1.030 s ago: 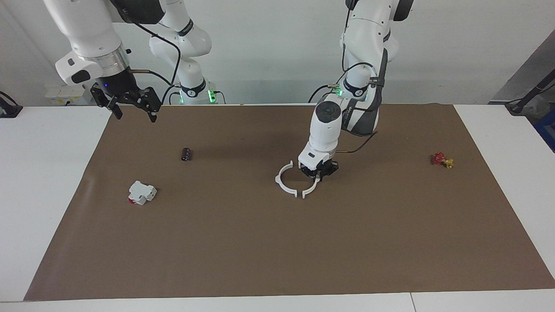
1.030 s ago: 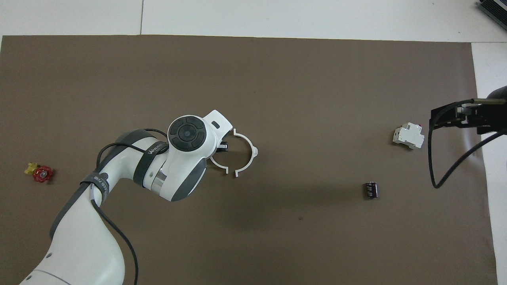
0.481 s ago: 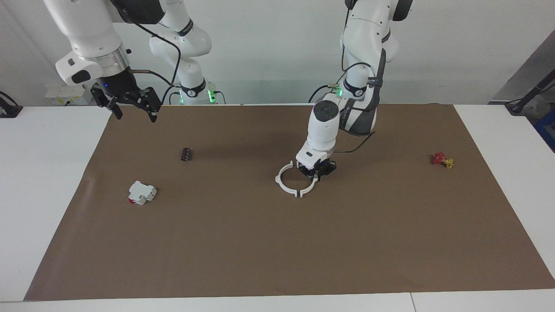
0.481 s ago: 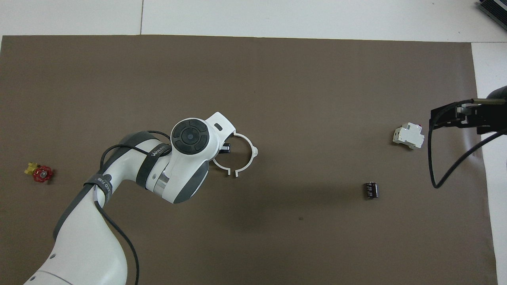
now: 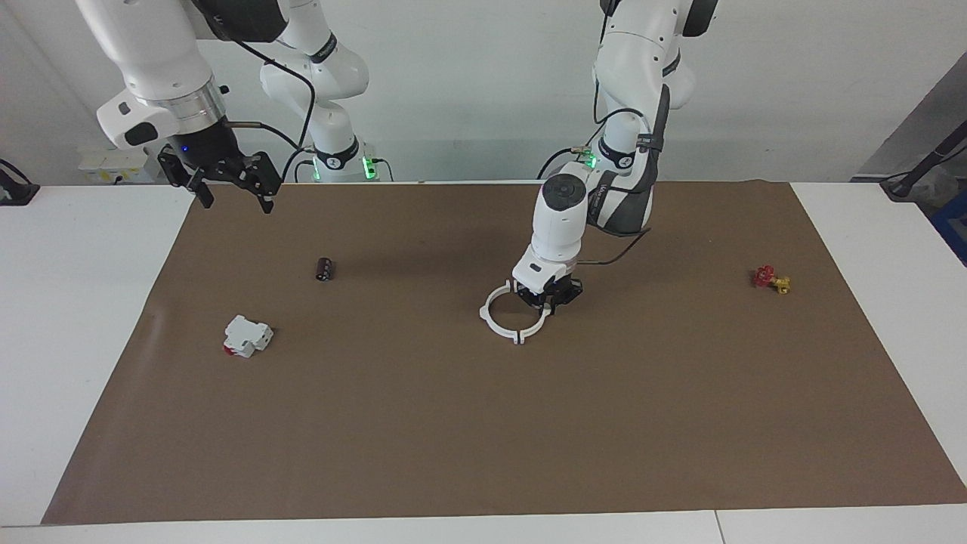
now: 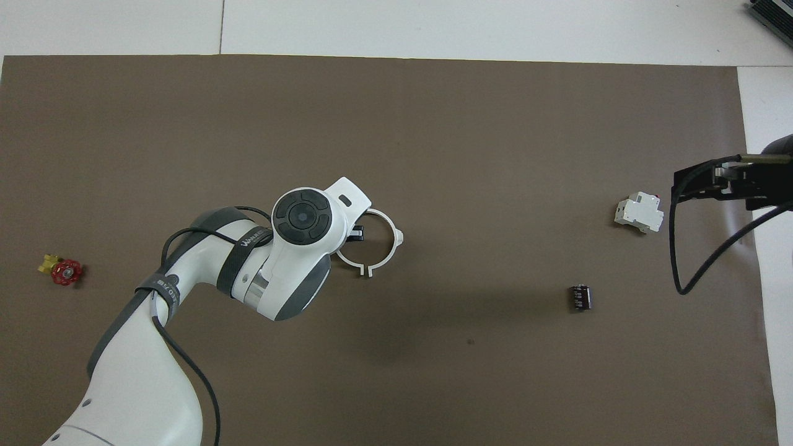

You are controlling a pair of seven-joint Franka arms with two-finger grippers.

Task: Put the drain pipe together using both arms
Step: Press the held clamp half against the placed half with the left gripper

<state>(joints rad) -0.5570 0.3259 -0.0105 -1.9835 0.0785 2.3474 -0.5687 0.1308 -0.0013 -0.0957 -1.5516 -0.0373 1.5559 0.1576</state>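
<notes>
The drain pipe lies in two white half-ring arcs near the middle of the brown mat. The free arc [image 5: 489,320] [image 6: 391,246] rests toward the right arm's end. My left gripper [image 5: 550,298] [image 6: 354,233] is low on the mat, shut on the other arc [image 5: 539,323] [image 6: 346,258]. The arcs' end tabs [image 5: 518,337] nearly meet, so the two make a nearly closed ring. My right gripper [image 5: 231,192] [image 6: 712,181] is open and empty. It waits in the air over the mat's corner at the right arm's end.
A blocky white device with a red end [image 5: 246,336] [image 6: 639,214] and a small dark cylinder [image 5: 325,268] [image 6: 580,297] lie toward the right arm's end. A red-and-yellow valve [image 5: 770,279] [image 6: 61,270] lies toward the left arm's end.
My left gripper has slid its arc toward the right arm's end, and the gap between the arcs' tabs has narrowed. The right arm has not moved.
</notes>
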